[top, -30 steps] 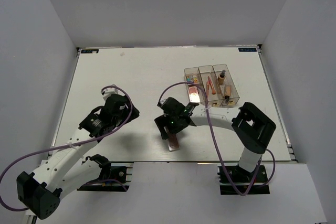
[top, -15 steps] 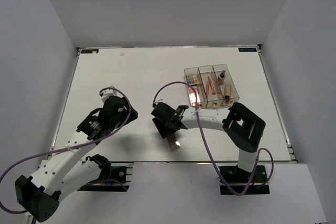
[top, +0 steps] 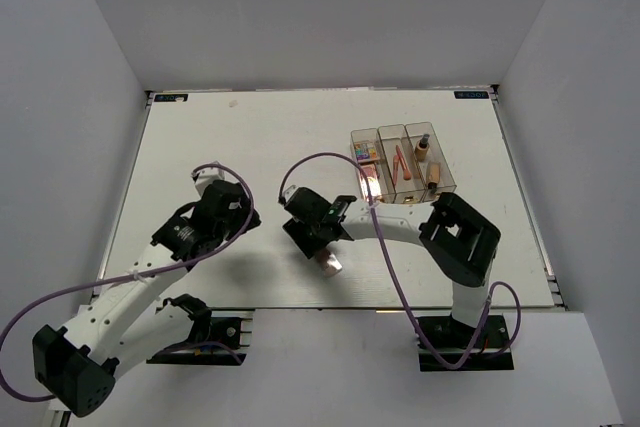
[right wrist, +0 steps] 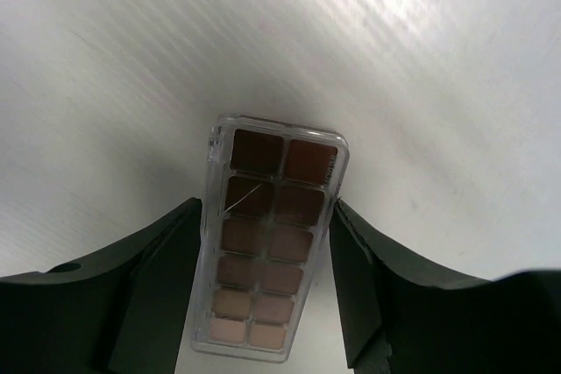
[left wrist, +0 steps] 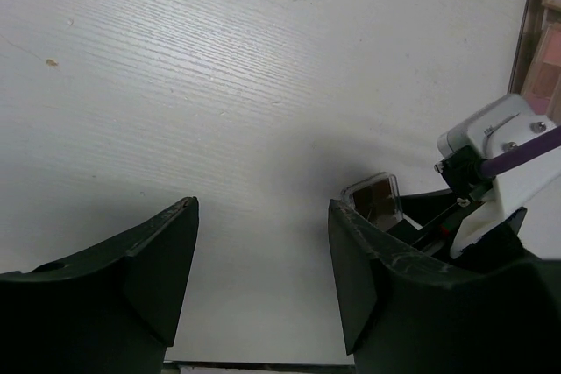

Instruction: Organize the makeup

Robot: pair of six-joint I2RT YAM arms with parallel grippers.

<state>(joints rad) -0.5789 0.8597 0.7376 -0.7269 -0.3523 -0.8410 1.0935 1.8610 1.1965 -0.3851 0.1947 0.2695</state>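
The brown eyeshadow palette is held close to the table top, low centre from overhead. It seems the only piece outside the clear box at upper right, where the other cosmetics sit. The right gripper straddles it, pinching its sides. The left gripper hangs spread, empty.

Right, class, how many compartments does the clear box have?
3, side by side: left compartment holds palettes, middle compartment pink brushes, right compartment a bottle and tube. None seem hidden.

No text, label or number is legible in any view.
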